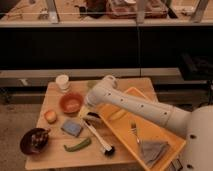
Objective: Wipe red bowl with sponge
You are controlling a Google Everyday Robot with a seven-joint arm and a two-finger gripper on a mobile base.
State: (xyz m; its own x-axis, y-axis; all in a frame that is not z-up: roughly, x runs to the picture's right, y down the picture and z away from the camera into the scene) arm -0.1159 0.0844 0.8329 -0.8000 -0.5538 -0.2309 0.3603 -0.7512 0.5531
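Sponge (72,128) flat on the tabletop (52,156), below the red bowl (71,103).
Blue-grey face up, its long axis slants from upper left to lower right. The hand (92,118) hangs just right of it; whether apart or together, I cannot tell.

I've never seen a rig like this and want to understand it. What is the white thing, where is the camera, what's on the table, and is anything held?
The white tube is the robot's one arm, reaching from lower right over a wooden table. A single camera looks down on it from above. At the arm's end the dark tool hangs by the yellow tray's left edge, just right of the red bowl. The sponge lies free on the table near that bowl, so it is not held. Also on the table: a black-headed brush, a green pepper, a dark bowl and a white cup. The tray holds a fork and a grey cloth.
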